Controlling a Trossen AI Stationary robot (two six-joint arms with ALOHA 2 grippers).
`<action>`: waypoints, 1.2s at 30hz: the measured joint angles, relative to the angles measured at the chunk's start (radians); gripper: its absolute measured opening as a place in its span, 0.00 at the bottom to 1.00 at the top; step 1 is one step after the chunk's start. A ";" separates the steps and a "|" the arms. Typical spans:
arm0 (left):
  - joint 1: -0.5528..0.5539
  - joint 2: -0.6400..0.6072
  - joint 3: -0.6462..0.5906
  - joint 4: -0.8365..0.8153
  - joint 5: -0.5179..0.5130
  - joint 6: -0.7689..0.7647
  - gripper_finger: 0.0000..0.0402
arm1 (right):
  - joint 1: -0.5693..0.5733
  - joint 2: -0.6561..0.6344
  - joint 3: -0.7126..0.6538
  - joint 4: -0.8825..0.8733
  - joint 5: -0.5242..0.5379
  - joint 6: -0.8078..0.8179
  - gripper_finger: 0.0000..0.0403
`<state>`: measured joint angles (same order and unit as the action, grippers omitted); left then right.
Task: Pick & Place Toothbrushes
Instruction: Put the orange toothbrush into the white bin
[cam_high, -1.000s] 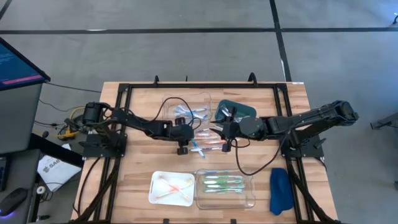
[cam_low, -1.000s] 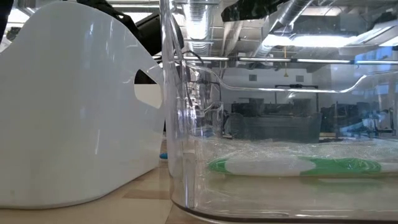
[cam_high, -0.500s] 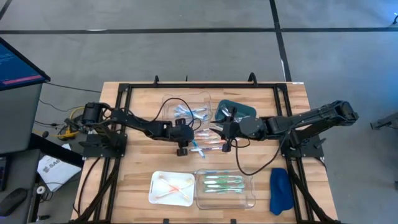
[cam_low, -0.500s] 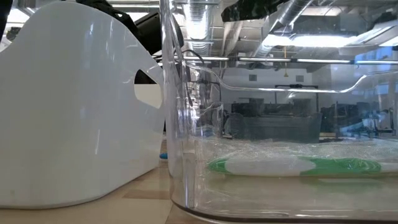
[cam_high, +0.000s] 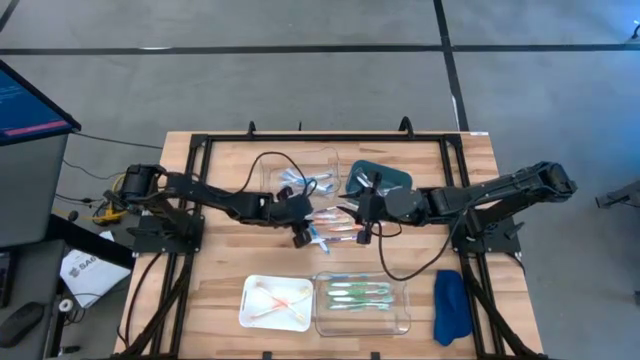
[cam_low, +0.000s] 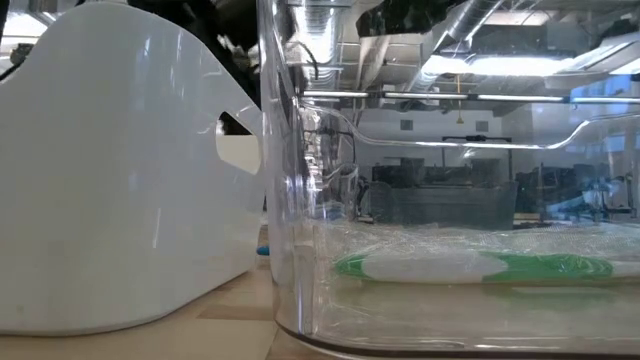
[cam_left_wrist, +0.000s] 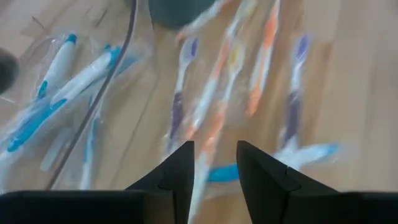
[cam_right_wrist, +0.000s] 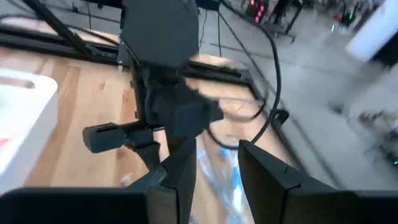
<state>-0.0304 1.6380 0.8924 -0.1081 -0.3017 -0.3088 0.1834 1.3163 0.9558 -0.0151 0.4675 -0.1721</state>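
Note:
A loose pile of toothbrushes (cam_high: 338, 226), orange, purple and blue, lies on the wooden table's middle. My left gripper (cam_high: 302, 234) hangs over the pile's left end, and a pale orange-and-white toothbrush (cam_left_wrist: 210, 134) shows through the narrow gap of my left gripper (cam_left_wrist: 216, 149). My right gripper (cam_high: 358, 216) hovers over the pile's right end. In its own wrist view my right gripper (cam_right_wrist: 217, 155) is open with nothing between the fingers. Green toothbrushes (cam_low: 470, 267) lie in the near clear tray (cam_high: 362, 297). My left gripper has nothing between its two fingers. The fingers slant down from the table's left. The fingers touch no toothbrush.
A clear tray (cam_high: 300, 178) of blue toothbrushes and a teal container (cam_high: 380, 176) stand at the far middle. A white tray (cam_high: 275, 302) with orange toothbrushes sits near the front edge, left of the clear tray. A blue cloth (cam_high: 450, 305) lies at the front right. Cables cross the middle.
My left gripper has risen from the pile's left end and rolled about its own pointing line, mostly in the last half second. My right gripper has kept still.

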 joint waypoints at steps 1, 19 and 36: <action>-0.006 -0.004 0.016 0.000 0.006 -0.035 0.28 | 0.000 0.000 0.000 -0.009 0.000 0.036 0.28; -0.065 -0.060 0.180 -0.406 -0.058 -0.819 0.28 | -0.001 0.000 0.000 -0.168 0.000 0.234 0.28; -0.064 -0.060 0.174 0.162 -0.028 -0.719 0.28 | -0.001 0.000 0.000 -0.212 0.001 0.234 0.28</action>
<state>-0.0948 1.5776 1.0660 0.0539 -0.3299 -1.0279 0.1825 1.3163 0.9562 -0.2276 0.4683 0.0615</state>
